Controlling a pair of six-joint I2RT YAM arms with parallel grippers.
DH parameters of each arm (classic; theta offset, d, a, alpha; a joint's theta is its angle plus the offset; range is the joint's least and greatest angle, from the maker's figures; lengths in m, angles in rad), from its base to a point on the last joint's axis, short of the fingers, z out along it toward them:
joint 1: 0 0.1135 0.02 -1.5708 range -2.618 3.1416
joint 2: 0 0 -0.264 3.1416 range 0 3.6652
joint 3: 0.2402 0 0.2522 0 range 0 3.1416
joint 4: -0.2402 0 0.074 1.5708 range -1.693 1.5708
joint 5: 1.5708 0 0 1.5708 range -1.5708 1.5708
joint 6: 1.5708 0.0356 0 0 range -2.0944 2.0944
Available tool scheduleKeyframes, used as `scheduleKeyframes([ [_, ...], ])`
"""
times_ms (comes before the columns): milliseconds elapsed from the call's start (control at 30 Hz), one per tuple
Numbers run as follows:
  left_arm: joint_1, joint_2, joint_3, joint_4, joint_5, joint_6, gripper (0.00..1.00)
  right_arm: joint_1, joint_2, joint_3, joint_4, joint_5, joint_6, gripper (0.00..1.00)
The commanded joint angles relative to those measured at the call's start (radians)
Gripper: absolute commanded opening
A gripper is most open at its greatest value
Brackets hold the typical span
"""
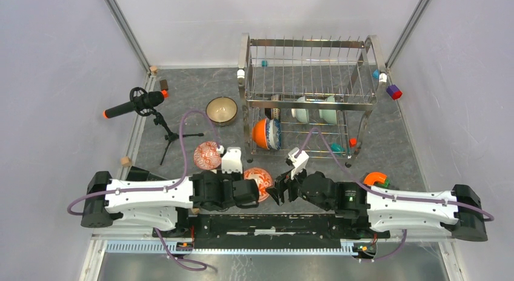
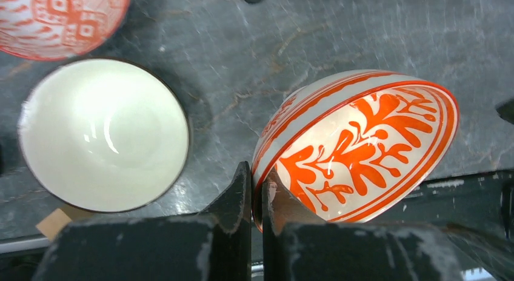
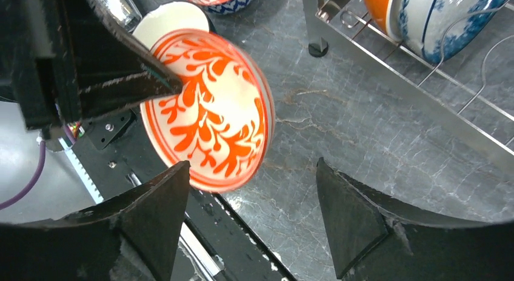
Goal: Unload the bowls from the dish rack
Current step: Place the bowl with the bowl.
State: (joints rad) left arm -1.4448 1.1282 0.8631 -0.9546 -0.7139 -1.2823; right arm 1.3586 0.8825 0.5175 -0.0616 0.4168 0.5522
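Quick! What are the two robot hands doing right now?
Left gripper: closed on the rim of the orange-patterned bowl.
Right gripper: open, holding nothing.

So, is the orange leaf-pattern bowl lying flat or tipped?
Tipped: the left gripper pinches the rim of the bowl, holding it on edge, inside facing the open right gripper.

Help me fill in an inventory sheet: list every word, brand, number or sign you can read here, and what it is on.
None: nothing readable in any view.
The orange-patterned bowl in the left gripper carries only leaf ornament; the dish rack and the blue-and-white bowl in it show no lettering.
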Motion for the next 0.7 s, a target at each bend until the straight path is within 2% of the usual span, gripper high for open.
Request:
scheduleKeyframes([
  [0, 0.094, -0.064, 0.056, -0.030, -0.087, 0.085, 0.02, -0.001, -0.057, 0.055, -0.044, 0.015, -0.041, 0.83],
  [300, 0.331, -0.205, 0.060, -0.072, -0.058, 0.220, 0.02, -0.001, -0.146, -0.020, -0.032, 0.041, -0.049, 0.86],
  [400, 0.418, -0.231, 0.057, -0.080, -0.050, 0.259, 0.02, -0.002, -0.151, -0.054, 0.005, 0.012, -0.062, 0.95],
  [433, 0.444, -0.233, 0.056, -0.077, -0.046, 0.269, 0.02, -0.001, -0.150, -0.062, 0.018, 0.000, -0.071, 0.98],
  [667, 0.625, -0.151, 0.047, -0.025, -0.002, 0.329, 0.02, -0.002, -0.124, -0.116, 0.088, -0.038, -0.082, 0.98],
])
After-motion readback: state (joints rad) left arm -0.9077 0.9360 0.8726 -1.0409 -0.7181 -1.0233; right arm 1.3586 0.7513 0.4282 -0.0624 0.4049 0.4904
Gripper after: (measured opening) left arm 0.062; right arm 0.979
